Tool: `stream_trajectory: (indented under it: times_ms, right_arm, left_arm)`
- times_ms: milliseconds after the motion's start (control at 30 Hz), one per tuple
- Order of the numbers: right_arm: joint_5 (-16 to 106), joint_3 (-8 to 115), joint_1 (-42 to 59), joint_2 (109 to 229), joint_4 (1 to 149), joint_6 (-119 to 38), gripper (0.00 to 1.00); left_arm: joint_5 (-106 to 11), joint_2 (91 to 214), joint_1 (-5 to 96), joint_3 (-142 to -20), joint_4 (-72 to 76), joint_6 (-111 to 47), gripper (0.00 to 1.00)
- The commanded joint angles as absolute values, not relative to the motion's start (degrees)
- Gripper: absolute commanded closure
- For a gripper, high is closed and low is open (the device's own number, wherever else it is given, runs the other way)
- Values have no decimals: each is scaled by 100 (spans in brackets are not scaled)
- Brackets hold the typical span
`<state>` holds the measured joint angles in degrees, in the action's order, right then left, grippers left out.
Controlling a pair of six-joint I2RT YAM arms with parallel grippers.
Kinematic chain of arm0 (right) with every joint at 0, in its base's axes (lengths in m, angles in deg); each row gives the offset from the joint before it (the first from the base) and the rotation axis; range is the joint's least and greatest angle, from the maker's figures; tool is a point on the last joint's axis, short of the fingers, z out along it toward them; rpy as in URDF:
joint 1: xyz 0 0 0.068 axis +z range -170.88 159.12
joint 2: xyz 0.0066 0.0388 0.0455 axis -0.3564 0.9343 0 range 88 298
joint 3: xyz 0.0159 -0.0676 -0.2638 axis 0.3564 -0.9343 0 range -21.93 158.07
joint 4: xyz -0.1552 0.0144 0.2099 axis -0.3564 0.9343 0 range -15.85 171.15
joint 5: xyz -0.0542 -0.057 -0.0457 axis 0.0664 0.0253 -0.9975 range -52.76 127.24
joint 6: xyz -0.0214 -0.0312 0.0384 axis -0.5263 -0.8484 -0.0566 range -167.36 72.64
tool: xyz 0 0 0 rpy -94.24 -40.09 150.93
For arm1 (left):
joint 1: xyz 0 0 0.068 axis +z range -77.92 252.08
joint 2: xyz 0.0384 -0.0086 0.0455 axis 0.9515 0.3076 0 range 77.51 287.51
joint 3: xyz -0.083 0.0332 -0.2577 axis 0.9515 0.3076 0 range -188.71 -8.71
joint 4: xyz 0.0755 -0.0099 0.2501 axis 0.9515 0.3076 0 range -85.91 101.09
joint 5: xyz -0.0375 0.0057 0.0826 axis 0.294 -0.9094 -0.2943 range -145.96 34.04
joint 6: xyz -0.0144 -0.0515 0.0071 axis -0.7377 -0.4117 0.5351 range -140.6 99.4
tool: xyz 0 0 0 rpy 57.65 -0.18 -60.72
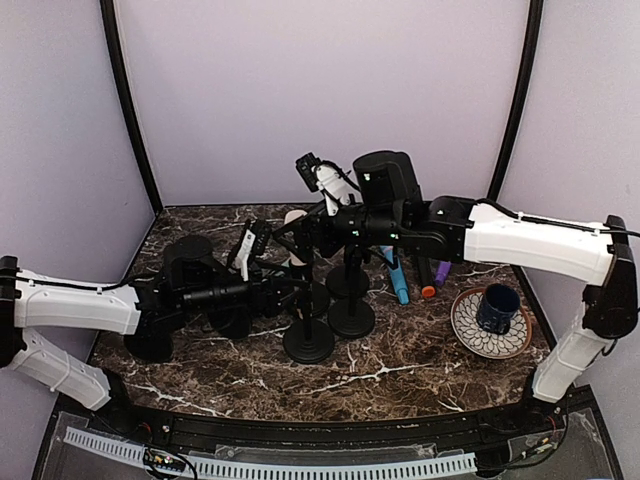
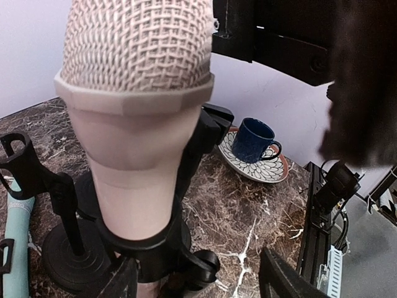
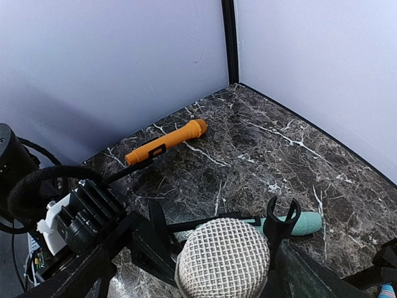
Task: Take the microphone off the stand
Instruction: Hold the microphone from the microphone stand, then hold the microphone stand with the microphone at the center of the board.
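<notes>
Microphone (image 2: 133, 93), pale pink, stands upright in the black plastic clip of its stand (image 2: 198, 133) near the middle of the table. Its rounded woven-wire grille has the same tint as the body, above a faceted collar. The smooth body tapers downward through the clip's ring.

Left gripper (image 2: 198, 282) sits low at the clip with its jaws apart, one black finger on each side of the handle. The finger (image 2: 282, 279) on the cup's side is clearly off the handle. Right gripper (image 3: 205, 273) hangs at the head with its jaws spread wide and the mesh dome between its dark fingers. Whether they touch it cannot be made out.

The tabletop (image 1: 400, 370) is glossy dark brown marble veined in white. An empty black stand (image 2: 62, 211) with a round disc base stands just beside the microphone's. A glossy navy cup (image 2: 254, 139) sits on a round saucer (image 2: 276, 174) with a black-and-white petal pattern and a reddish rim, well apart from the microphone. An orange cylinder (image 3: 167, 141) lies flat near the back corner, and a teal, round-ended one (image 3: 304, 222) lies nearer the stands.
</notes>
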<state>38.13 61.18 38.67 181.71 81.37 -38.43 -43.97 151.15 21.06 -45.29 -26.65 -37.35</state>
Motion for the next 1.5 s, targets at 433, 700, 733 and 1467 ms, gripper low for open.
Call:
stream_trajectory:
  times_ms: [433,700,733,1467]
  right_arm:
    - [3063,6043,3821,18135,7915,-3537,6]
    - [3017,5928,3818,18228,7903,-3350,18]
    - [2990,5928,3818,18249,7926,-3343,18]
    - [2772,5902,3832,18373,7923,-3368,63]
  left_arm:
    - [-4128,15633,1991,-5037,-3034,-3615,31]
    - [-4646,15491,1806,-5080,-2264,-3206,31]
    - [-4741,15456,1783,-5077,-2102,-3173,31]
    - [-5512,15628,1555,-5390,-1691,-2912,60]
